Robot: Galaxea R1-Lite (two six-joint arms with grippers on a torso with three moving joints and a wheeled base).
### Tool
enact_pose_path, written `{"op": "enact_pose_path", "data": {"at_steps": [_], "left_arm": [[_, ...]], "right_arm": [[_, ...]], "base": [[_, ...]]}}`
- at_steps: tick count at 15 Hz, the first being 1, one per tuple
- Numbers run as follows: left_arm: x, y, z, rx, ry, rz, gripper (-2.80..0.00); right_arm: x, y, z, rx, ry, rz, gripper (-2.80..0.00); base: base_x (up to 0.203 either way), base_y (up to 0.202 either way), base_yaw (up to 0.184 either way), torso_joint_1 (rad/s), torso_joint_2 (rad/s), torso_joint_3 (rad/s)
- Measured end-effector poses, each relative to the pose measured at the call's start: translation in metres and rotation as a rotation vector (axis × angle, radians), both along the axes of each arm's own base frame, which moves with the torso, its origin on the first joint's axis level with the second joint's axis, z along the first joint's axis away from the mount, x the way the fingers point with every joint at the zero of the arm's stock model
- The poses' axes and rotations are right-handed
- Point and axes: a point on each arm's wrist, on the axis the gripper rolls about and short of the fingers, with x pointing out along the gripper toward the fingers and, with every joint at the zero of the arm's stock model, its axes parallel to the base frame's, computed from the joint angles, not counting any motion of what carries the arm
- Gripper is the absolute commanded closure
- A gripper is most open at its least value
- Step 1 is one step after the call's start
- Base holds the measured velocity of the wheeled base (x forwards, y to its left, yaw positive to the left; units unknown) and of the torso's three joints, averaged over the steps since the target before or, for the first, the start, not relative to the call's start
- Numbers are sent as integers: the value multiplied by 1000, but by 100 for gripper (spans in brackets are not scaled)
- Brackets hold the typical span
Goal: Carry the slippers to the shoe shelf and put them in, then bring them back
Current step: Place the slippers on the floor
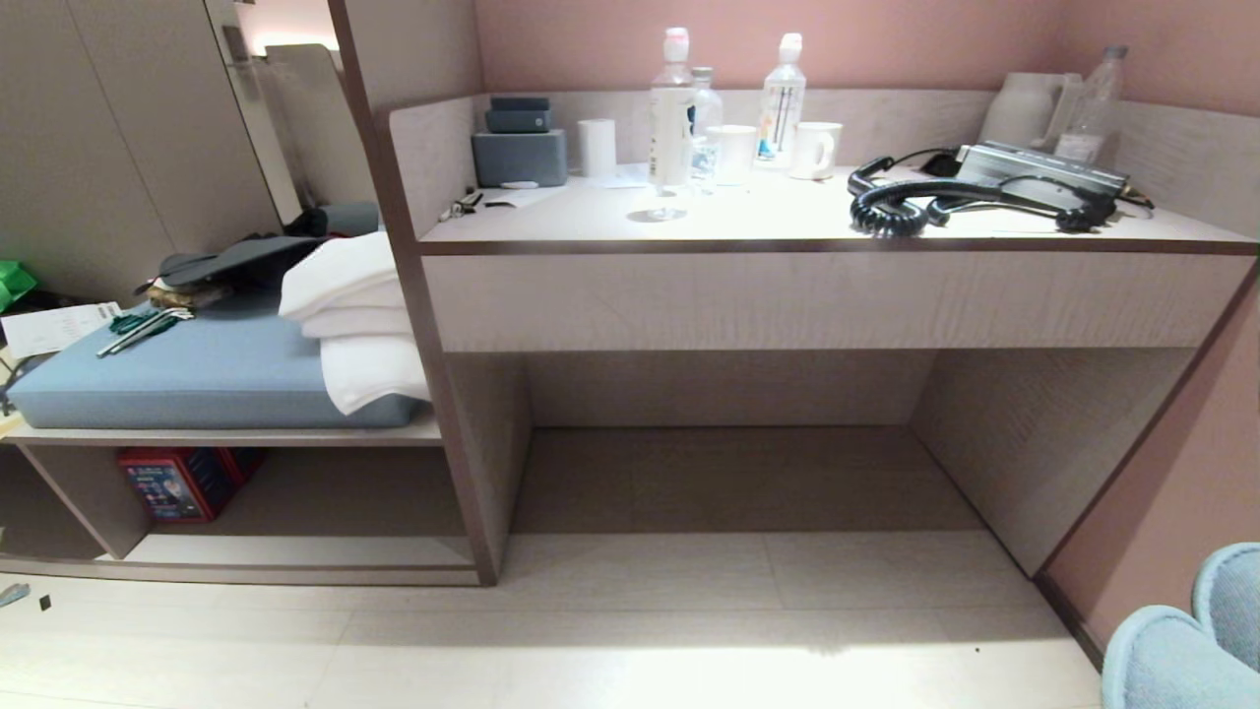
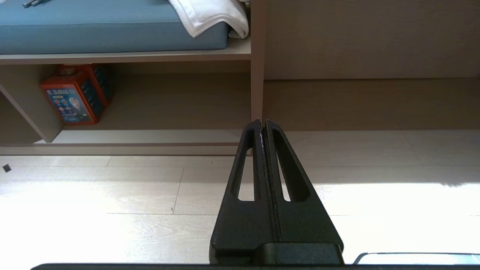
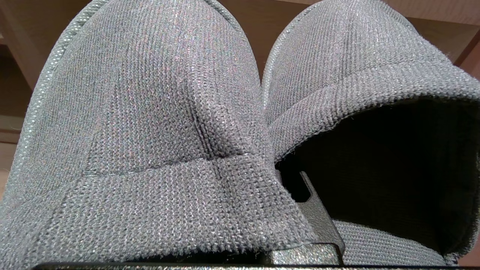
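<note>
The slippers (image 1: pixel 1181 650) show at the head view's lower right corner, two grey-blue fabric toes side by side above the floor. They fill the right wrist view, and my right gripper (image 3: pixel 279 176) is shut on the slippers (image 3: pixel 150 112) where their inner edges meet. One dark finger (image 3: pixel 320 215) reaches into the right slipper's opening. The shoe shelf (image 1: pixel 295 553) is the low cubby at lower left, with a pale base board and a red box (image 1: pixel 182 483). My left gripper (image 2: pixel 262 123) hangs shut and empty over the floor, facing the shoe shelf (image 2: pixel 150 137) and its red box (image 2: pixel 75 93).
A blue cushion (image 1: pixel 197 374) with folded white towels (image 1: pixel 359 315) lies on top of the shelf. To the right a desk (image 1: pixel 787 295) carries bottles, mugs and a coiled black cable (image 1: pixel 886 212), with a tall recess beneath. A pink wall (image 1: pixel 1181 473) closes the right side.
</note>
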Motion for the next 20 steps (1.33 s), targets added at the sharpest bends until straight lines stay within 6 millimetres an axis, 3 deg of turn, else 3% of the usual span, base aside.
{"op": "enact_pose_path", "data": {"at_steps": [13,20], "left_arm": [[0,0,0,0,0,-1,0],[0,0,0,0,0,-1,0]], "right_arm": [[0,0,0,3,0,-1,0],[0,0,0,4,-1,0,0]], "base": [[0,0,0,1,1,-5],[0,0,0,2,1,-191]]}}
